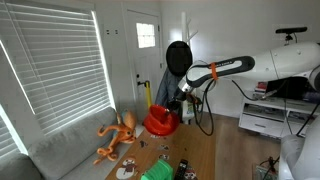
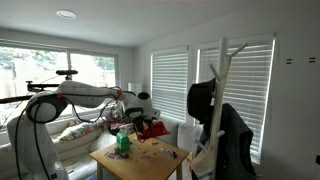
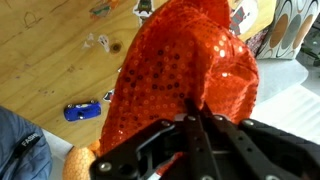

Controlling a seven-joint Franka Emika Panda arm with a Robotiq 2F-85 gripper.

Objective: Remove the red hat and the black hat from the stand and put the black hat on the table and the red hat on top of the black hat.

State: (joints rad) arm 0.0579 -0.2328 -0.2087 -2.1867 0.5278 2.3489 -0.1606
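Note:
My gripper (image 3: 196, 118) is shut on the red hat (image 3: 185, 65), a sequined red hat that hangs from the fingers and fills the wrist view. In both exterior views the red hat (image 1: 159, 122) (image 2: 153, 128) hangs just above the far end of the wooden table (image 1: 200, 150) (image 2: 150, 162), with the gripper (image 1: 178, 98) (image 2: 141, 113) above it. The black hat (image 1: 177, 56) (image 2: 200, 100) is still hung on the white stand (image 2: 222, 90), upright, off to the side of the arm.
An orange plush octopus (image 1: 118, 135) lies on the grey couch (image 1: 60, 150). Small objects, a blue toy car (image 3: 82, 110) and a green item (image 2: 123, 143) are scattered on the table. A dark jacket (image 2: 238, 145) hangs low on the stand.

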